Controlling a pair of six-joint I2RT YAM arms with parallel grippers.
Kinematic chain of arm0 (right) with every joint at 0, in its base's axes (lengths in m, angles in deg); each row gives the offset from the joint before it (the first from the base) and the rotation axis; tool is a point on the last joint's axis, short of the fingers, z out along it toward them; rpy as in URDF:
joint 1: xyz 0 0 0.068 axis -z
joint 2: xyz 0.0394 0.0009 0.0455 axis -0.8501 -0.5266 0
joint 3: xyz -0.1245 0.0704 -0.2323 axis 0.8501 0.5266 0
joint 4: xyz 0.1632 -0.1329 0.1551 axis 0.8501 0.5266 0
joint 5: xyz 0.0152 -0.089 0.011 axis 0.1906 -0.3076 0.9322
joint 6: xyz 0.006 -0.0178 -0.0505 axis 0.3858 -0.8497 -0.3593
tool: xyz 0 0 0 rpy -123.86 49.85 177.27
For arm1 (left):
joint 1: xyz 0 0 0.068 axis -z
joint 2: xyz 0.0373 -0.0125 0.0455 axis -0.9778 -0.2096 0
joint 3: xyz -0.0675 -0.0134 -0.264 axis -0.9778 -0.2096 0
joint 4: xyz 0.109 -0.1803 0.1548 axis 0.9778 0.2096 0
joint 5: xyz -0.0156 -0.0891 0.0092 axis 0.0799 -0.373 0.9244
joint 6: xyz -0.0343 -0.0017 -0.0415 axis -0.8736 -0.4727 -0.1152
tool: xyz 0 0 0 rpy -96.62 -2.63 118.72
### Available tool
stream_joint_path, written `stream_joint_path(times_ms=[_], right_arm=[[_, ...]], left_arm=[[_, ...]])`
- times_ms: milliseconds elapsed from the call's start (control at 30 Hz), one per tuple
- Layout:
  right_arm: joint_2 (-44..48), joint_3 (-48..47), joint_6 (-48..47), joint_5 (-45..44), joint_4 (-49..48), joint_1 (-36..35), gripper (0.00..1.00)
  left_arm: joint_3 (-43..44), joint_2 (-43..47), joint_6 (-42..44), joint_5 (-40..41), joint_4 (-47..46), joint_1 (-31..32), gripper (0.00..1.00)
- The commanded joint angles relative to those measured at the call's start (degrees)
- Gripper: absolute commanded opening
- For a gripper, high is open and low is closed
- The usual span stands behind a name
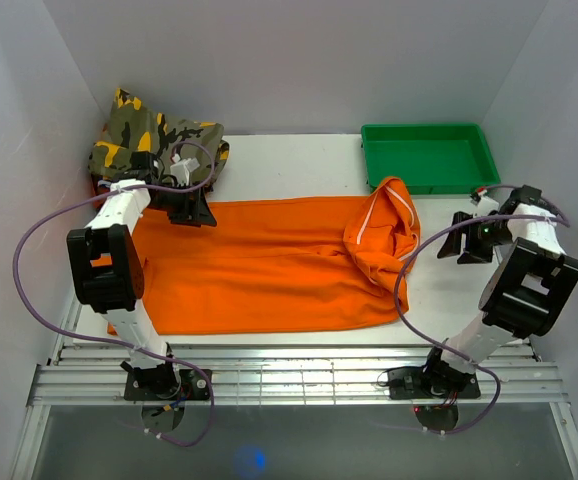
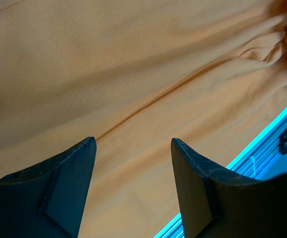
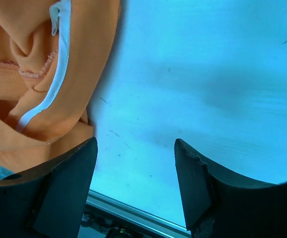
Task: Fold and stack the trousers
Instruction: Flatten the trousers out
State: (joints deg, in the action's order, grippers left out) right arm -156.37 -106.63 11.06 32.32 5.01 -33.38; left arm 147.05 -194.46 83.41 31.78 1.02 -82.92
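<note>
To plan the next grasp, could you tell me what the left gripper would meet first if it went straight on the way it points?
Most likely the trousers: orange fabric fills the view beyond the left gripper, whose jaws stand open; depth is unclear.

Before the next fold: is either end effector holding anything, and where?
Nothing: left end effector open over the trousers, right end effector open over the table.

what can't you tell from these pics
Top view: the trousers' left end, covered by the left arm.
Top view: the camo garment's near edge, behind the same arm.
Left wrist view: whether the jaws touch the fabric; only close cloth shows.
Right wrist view: most of the trousers, cut off by the left edge.
</note>
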Motion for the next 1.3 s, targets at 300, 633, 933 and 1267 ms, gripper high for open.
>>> stream_joint_path(times_ms=[300,633,933,1267], right_arm=[[-6.8,16.6,20.1,26.5,-25.7,0.9,0.72],[-7.1,26.6,34.0,37.1,-44.4,0.9,0.38],[5.2,9.0,17.1,27.7,-16.3,0.6,0.08],[0.9,-6.7,3.0,3.4,-2.3,-24.6,0.08]], left_arm=[[1.4,1.9,-1.9,-2.2,-1.6,0.0,0.72],[1.6,1.7,-1.9,-1.7,-1.6,0.1,0.72],[-0.8,1.2,-1.4,-1.9,-2.8,0.1,0.72],[-3.1,0.7,-0.1,0.0,-1.9,1.3,0.69]])
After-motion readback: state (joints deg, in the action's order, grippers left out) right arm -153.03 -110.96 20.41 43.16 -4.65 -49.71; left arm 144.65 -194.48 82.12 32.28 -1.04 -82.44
